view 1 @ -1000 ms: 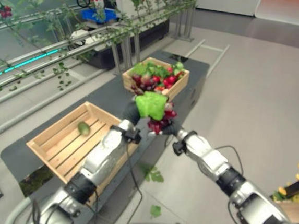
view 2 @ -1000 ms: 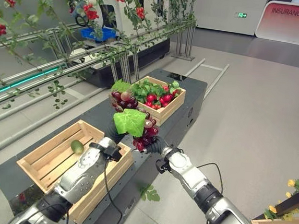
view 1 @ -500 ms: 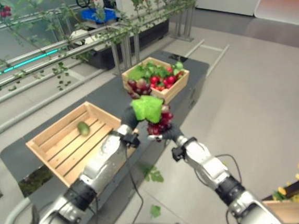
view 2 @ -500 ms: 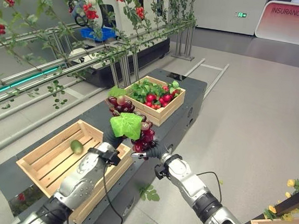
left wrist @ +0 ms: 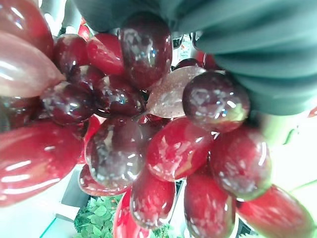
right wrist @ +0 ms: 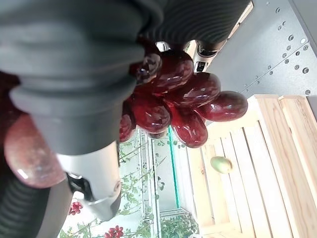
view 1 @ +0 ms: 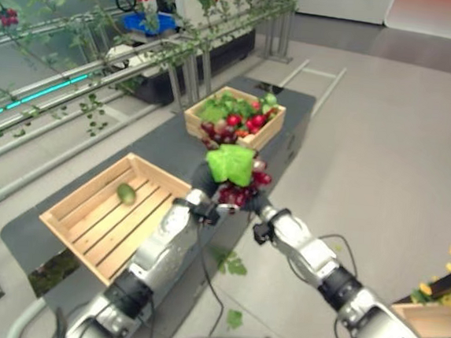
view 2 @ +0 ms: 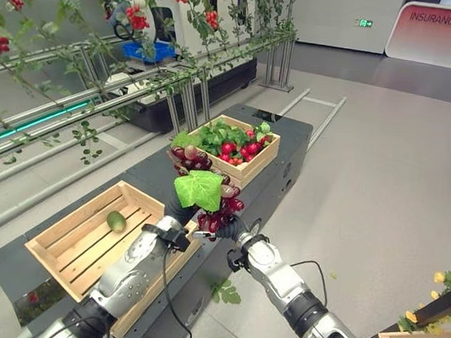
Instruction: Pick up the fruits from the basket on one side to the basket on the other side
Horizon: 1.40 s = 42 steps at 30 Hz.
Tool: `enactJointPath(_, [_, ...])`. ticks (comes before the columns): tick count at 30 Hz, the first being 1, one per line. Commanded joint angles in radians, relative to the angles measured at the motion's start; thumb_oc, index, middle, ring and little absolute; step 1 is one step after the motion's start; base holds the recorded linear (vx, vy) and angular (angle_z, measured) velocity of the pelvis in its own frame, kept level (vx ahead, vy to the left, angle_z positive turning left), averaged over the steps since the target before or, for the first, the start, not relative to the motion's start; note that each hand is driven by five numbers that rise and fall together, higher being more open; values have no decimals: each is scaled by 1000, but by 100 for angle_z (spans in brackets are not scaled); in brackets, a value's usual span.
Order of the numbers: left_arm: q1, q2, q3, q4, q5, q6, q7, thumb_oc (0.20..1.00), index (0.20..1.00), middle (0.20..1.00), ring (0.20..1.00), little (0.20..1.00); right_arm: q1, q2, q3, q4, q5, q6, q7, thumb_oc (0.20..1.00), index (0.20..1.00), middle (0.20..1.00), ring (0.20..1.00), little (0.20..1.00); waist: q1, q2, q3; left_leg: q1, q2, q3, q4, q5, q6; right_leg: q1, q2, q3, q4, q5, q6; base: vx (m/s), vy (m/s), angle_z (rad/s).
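From the head views, a bunch of red grapes with a green leaf hangs between the two crates, above the dark desk. The left hand and right hand meet at it. The near-left crate holds one green fruit; the far crate is piled with fruit.

Left wrist view: grapes press against the dark cover; its grip cannot be told.

Right wrist view: grapes hang by the cover; fingers hidden, so its grip cannot be told.
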Motion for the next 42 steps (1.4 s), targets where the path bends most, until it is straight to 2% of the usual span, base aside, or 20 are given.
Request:
enactJointPath(1, [-107,-31,-82,34,-27,-41,-18,200,200,200,200,200,-182,105,18,29,22,-104,0,1000,1000,1000,1000,1000,11,-42,-34,-46,-49,-43,-1,-25,17,87,10,-16,33,-171,39,0,0,0])
enactJointPath(3, [-109,-34,-88,35,-27,-40,-16,200,200,200,200,200,-186,110,22,29,29,-104,0,1000,1000,1000,1000,1000,13,-43,-34,-46,-49,-44,-1,-27,17,87,10,-19,33,-170,39,0,0,0])
enactJointPath(4, [-111,-35,-91,35,-29,-40,-14,200,200,200,200,200,-187,112,23,26,28,-104,-5,413,413,413,413,413,12,-44,-34,-45,-49,-45,-1,-27,18,86,10,-18,34,-171,39,0,0,0])
enactJointPath(5, [-112,-35,-91,36,-29,-40,-12,200,200,200,200,200,-186,114,22,25,29,-106,-11,200,200,200,200,200,12,-44,-34,-45,-49,-45,-1,-27,17,86,10,-18,35,-170,39,0,0,0])
enactJointPath(37, [-99,-33,-71,32,-31,-53,5,200,200,200,200,200,-161,102,5,1,14,-117,-25,200,200,200,200,200,13,-47,-32,-43,-48,-50,-1,-28,19,86,8,-22,37,-170,40,0,0,0])
enactJointPath(39, [-95,-32,-70,31,-25,-53,2,526,526,526,526,526,-156,100,-1,1,16,-119,-27,200,200,200,200,200,14,-48,-31,-43,-49,-51,-1,-28,19,87,7,-23,37,-170,40,0,0,0])
enactJointPath(40, [-93,-31,-67,27,-22,-54,2,1000,1000,1000,1000,1000,-156,98,-4,-1,16,-120,-28,200,200,200,200,200,14,-48,-31,-43,-49,-51,-1,-28,19,88,7,-23,36,-170,40,0,0,0])
enactJointPath(42, [-90,-25,-55,17,3,-58,13,1000,1000,1000,1000,1000,-153,89,-14,0,10,-120,-34,200,200,200,200,200,17,-51,-29,-44,-50,-53,-1,-29,19,86,7,-25,37,-170,41,0,0,0])
